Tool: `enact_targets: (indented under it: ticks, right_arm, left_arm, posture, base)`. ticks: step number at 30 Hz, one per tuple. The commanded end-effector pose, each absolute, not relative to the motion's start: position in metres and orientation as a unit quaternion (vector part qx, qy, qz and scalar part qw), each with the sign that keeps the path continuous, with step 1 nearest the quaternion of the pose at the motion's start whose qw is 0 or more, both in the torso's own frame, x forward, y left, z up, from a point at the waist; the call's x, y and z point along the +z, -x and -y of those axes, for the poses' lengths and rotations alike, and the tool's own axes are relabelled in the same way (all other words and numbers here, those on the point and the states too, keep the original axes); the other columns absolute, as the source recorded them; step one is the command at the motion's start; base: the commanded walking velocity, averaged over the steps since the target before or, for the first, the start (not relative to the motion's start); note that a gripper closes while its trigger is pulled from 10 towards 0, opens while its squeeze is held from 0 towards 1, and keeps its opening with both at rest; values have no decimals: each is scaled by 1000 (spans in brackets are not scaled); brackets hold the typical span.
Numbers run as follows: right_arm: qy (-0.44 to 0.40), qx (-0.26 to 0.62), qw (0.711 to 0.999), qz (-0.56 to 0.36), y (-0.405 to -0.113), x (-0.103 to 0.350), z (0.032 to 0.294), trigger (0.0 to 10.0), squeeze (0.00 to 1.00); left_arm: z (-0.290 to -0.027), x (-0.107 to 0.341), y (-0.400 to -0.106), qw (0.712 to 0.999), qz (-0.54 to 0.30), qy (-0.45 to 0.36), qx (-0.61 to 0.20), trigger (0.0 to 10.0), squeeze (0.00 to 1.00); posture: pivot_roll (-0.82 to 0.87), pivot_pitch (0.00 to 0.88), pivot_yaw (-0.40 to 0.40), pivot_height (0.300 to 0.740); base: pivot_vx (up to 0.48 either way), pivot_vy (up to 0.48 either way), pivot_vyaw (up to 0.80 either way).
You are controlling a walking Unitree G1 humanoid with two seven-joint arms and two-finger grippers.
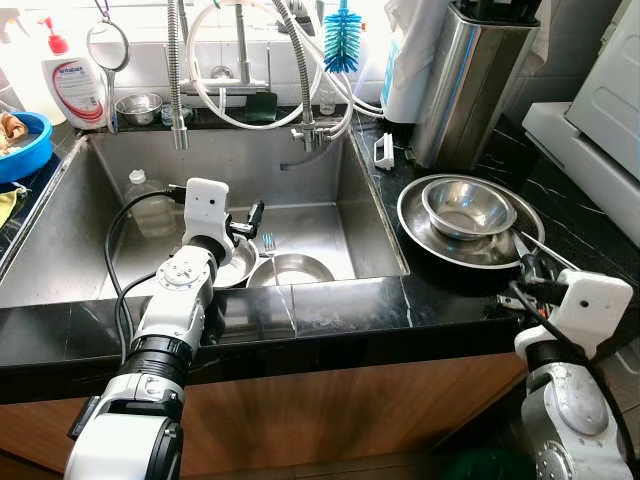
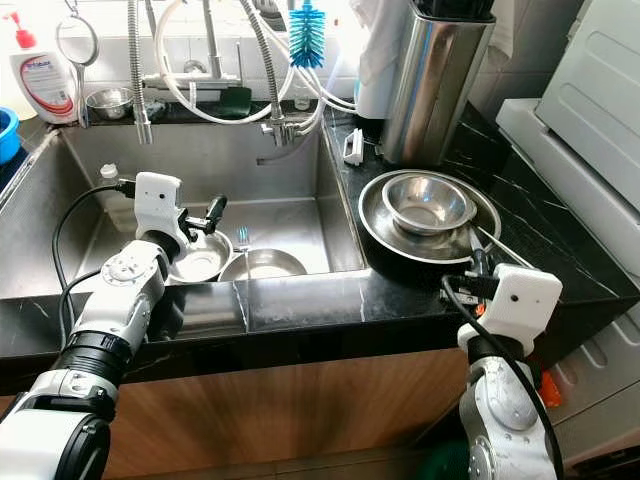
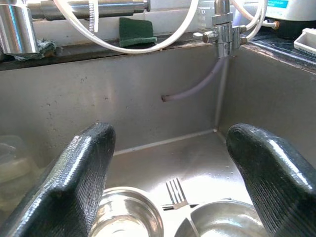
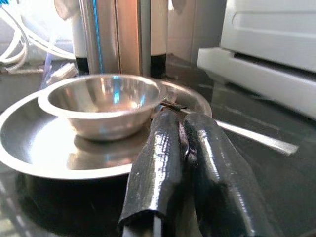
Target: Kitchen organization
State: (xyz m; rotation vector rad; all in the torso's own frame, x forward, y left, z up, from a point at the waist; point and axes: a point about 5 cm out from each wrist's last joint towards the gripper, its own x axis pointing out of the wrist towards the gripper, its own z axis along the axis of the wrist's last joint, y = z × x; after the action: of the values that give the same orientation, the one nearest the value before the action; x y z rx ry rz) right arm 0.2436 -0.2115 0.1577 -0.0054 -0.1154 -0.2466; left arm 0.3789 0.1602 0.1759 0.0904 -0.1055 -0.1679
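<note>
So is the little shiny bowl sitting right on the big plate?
Touching. The right wrist view shows the small bowl resting directly on the wide steel plate, with no gap beneath its base.

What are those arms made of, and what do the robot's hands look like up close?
Both arms are built from white, rounded segments with black ring joints. Each wrist carries a white, boxy block, with a black cable looping from it. The left gripper and the right gripper each have two long black fingers, glossy, rounded at the tips and finely ribbed on the surface.
</note>
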Motion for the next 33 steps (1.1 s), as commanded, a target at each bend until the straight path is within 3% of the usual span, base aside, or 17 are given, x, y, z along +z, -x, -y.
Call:
enact_targets:
  ticks: [1,9,10,11,12,33]
  right_arm:
    - [7,-128,989,77,-242,167,214,0,0]
    - [12,-121,988,96,-244,175,211,0,0]
    - [12,-121,988,97,-244,176,211,2706,0]
    - [16,-123,988,97,-244,176,211,9608,0]
    - [18,-127,987,98,-244,177,212,10000,0]
    - [29,-126,980,153,-247,206,207,10000,0]
  left_arm:
    - [-159,181,-379,992,67,-54,-88,10000,0]
    - [-159,182,-379,992,69,-54,-87,10000,0]
    - [-159,182,-379,992,69,-54,-87,10000,0]
    - [-159,182,-379,992,69,-54,-87,10000,0]
    - [-159,183,-379,992,69,-54,-87,10000,0]
    - [-158,183,-379,992,72,-54,-90,10000,0]
  posture:
    - [-19,47,-47,740]
    - [-19,49,-48,740]
    - [-18,49,-49,740]
    - [-19,50,-49,740]
    - [-20,50,-49,740]
    - [-20,51,-48,740]
  base:
    - [0,0,0]
    - [0,0,0]
    - [0,0,0]
    - [0,0,0]
    - [0,0,0]
    - [0,0,0]
